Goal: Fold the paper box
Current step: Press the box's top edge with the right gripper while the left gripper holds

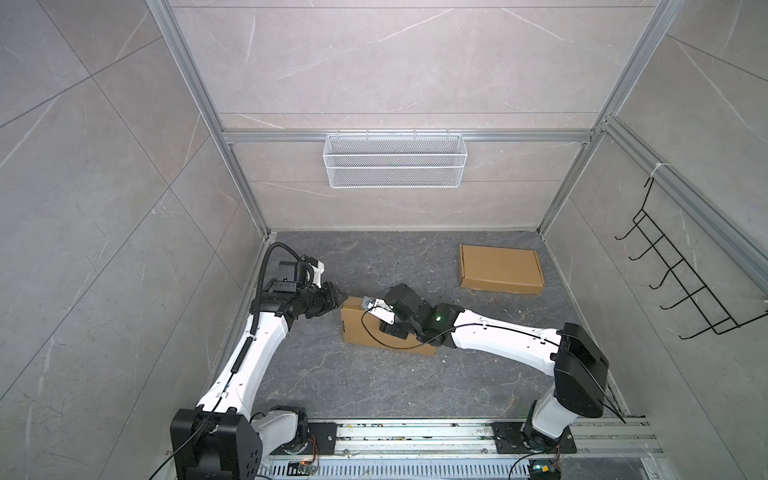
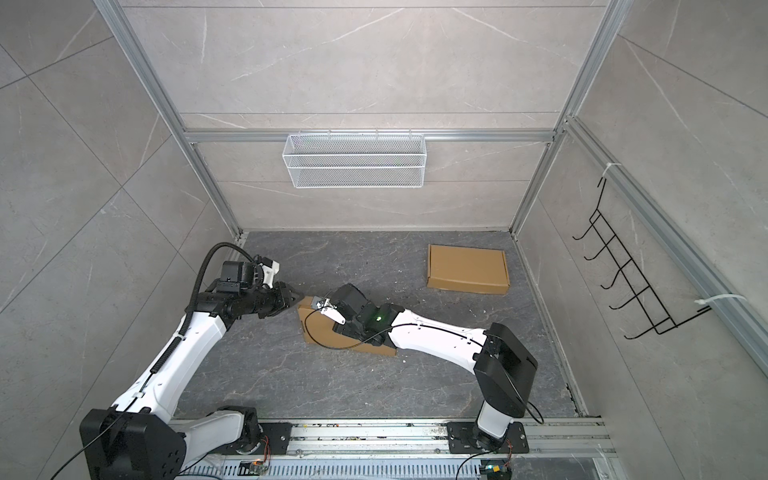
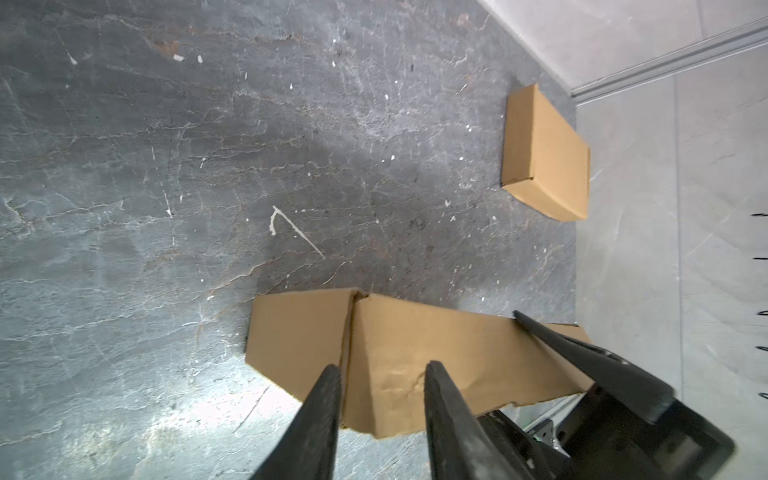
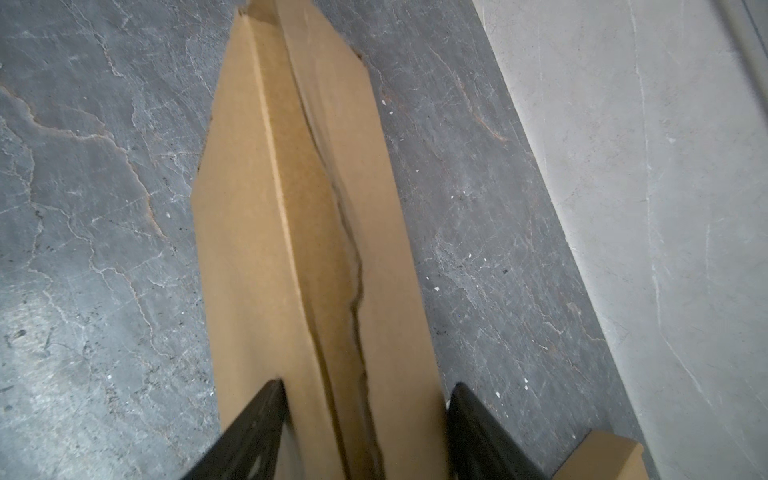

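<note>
My left claw [image 3: 380, 370] sits at the left end of the paper box [image 1: 353, 328]. Its jaws are partly apart with cardboard showing between them, and I cannot tell whether they pinch it. My right claw [image 4: 365, 386] straddles the box's top from the other end with jaws spread wide. Again I cannot tell if it squeezes or merely rests.

The box lies mid-floor between my arms, its long seam [image 4: 353, 266] gaping. My worry is that pressing the end in while that seam stands open may buckle the flap rather than tuck it. The wrinkle [image 3: 399, 380] by my left fingertip suggests this card creases easily. The stone floor [image 1: 374, 386] looks slick, so an uneven push could slide the box.

A second, closed box [image 1: 500, 268] lies well apart, rear right. I can read no brand, label or writing anywhere.
</note>
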Robot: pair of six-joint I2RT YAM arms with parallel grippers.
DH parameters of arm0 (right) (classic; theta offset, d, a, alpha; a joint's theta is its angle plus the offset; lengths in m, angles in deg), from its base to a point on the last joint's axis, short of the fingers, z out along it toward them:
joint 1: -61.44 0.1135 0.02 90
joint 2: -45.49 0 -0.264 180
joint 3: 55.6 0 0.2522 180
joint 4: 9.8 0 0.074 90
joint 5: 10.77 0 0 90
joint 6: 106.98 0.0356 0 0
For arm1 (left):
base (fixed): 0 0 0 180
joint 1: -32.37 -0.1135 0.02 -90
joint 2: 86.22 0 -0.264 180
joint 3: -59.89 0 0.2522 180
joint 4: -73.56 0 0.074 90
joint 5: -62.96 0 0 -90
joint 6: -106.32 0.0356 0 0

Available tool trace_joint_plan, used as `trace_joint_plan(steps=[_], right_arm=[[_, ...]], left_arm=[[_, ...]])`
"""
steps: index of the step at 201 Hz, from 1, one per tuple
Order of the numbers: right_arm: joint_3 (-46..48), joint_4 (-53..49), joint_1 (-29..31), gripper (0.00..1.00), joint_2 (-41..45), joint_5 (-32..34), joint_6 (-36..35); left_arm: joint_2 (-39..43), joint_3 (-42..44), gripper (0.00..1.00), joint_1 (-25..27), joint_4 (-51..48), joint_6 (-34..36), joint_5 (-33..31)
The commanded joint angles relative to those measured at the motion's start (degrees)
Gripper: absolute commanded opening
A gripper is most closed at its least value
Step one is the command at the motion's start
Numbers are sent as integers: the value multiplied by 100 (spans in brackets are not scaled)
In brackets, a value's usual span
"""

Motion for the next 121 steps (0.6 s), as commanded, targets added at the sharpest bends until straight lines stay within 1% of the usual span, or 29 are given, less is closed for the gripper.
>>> trace_joint_plan(steps=[1, 32, 69, 90, 121], right_arm=[[208, -491, -35, 63, -279, 130, 118], [212, -477, -32, 63, -275, 143, 115], [169, -510, -37, 63, -254, 139, 117], [116, -579, -34, 63, -237, 124, 103], [90, -572, -23, 65, -202, 101, 94]], left_arm=[[-24, -264, 31, -10, -162, 258, 8], [-13, -129, 24, -10, -233, 353, 6], [-89, 223, 17, -17, -281, 526, -299], [-132, 344, 15, -19, -251, 538, -284], [-137, 430, 14, -19, -386, 659, -566]])
